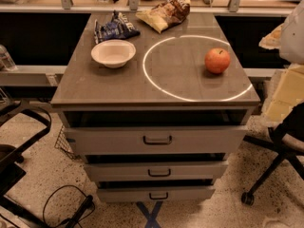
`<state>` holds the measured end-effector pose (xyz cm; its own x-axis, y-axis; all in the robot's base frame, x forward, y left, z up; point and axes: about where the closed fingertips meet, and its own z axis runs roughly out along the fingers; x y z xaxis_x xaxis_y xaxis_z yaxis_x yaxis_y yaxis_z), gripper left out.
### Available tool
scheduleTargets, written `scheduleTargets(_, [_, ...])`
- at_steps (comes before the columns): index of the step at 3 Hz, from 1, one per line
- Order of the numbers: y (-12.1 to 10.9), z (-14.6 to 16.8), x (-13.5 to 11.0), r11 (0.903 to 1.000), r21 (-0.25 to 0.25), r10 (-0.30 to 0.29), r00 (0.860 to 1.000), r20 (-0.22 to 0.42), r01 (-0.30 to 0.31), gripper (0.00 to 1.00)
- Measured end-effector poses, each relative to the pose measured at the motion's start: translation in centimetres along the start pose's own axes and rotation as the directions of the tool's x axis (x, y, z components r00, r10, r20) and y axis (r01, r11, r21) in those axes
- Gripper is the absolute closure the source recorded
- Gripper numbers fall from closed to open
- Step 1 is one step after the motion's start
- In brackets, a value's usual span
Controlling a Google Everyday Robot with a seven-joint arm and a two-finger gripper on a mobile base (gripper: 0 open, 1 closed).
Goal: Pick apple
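Observation:
A round red-orange apple [217, 60] with a yellowish patch near its stem sits upright on the right side of the grey-brown cabinet top [118, 87], just inside a bright ring of light. My gripper [285, 91] shows as pale cream shapes at the frame's right edge, right of the cabinet and higher than the apple, apart from it. It holds nothing that I can see.
A white bowl [113, 52] stands at the top's left. A dark blue snack bag [114, 28] and a yellow-brown chip bag [165, 12] lie at the back. Three drawers [156, 139] stand slightly open below. Chair bases flank the cabinet; a cable lies on the floor.

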<state>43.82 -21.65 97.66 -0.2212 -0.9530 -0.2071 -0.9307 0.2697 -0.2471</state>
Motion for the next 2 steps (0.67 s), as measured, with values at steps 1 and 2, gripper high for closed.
scheduleTargets(1, [0.0,0.0,0.0,1.0,0.0,0.0,1.0,0.0,0.0,0.0])
scheduleTargets(2, [-2.4,1.1,-0.2,0.9947,0.034,0.094,0.993,0.071,-0.097,0.0])
